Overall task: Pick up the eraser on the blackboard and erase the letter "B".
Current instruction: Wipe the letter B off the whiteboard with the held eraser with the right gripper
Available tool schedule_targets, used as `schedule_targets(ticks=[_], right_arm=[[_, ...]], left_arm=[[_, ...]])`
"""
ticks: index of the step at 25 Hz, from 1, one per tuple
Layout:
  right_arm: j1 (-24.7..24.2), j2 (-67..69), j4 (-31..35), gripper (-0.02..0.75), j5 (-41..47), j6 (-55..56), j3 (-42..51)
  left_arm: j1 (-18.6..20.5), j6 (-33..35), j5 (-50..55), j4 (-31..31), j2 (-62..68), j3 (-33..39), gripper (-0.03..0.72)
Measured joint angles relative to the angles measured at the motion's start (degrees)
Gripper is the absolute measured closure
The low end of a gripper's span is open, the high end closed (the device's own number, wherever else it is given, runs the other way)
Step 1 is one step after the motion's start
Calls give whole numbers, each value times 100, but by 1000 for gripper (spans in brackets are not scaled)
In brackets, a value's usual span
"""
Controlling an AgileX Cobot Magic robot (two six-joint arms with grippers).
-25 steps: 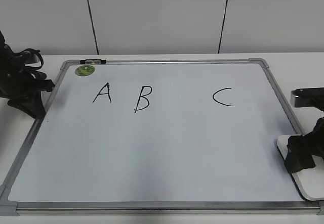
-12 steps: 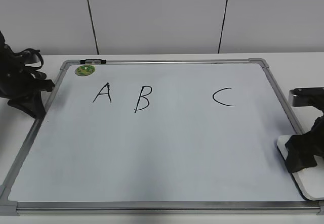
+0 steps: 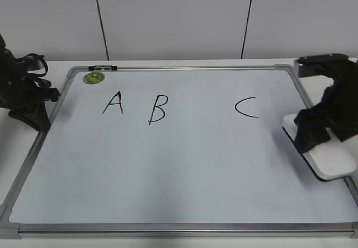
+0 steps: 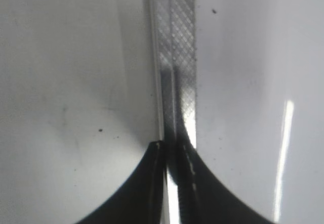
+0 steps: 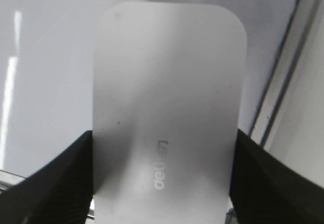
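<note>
The blackboard [image 3: 179, 169] is a white dry-erase board with a silver frame, lying flat on the table. The black letter "B" [image 3: 157, 109] stands between "A" [image 3: 113, 103] and "C" [image 3: 246, 107]. My right gripper [image 3: 316, 131] is shut on the white eraser [image 3: 327, 157] and holds it above the board's right side, right of "C". In the right wrist view the eraser [image 5: 167, 123] fills the gap between both fingers [image 5: 61, 183]. My left gripper [image 3: 31, 111] rests shut at the board's left frame [image 4: 177, 57].
A small round green magnet [image 3: 93, 78] sits at the board's top left beside a black clip [image 3: 103, 68]. The white table [image 3: 330, 69] surrounds the board. A white panelled wall rises behind it.
My right gripper has lifted the eraser from the board's lower right edge and carried it up and to the left, over the board. The left arm has not moved.
</note>
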Motion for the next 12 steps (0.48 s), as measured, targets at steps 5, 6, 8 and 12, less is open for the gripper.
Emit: schedule_targets(ticks=[5, 6, 8, 12], right_arm=[[666, 74, -30, 205, 324, 0, -959], [756, 128, -30, 206, 385, 0, -1148], [924, 316, -30, 206, 533, 0, -1653], [1139, 839, -44, 207, 709, 0, -2501]], left_arm=[[0, 0, 0, 0, 0, 0, 639], [0, 0, 0, 0, 0, 0, 639], [0, 0, 0, 0, 0, 0, 639], [0, 0, 0, 0, 0, 0, 640]])
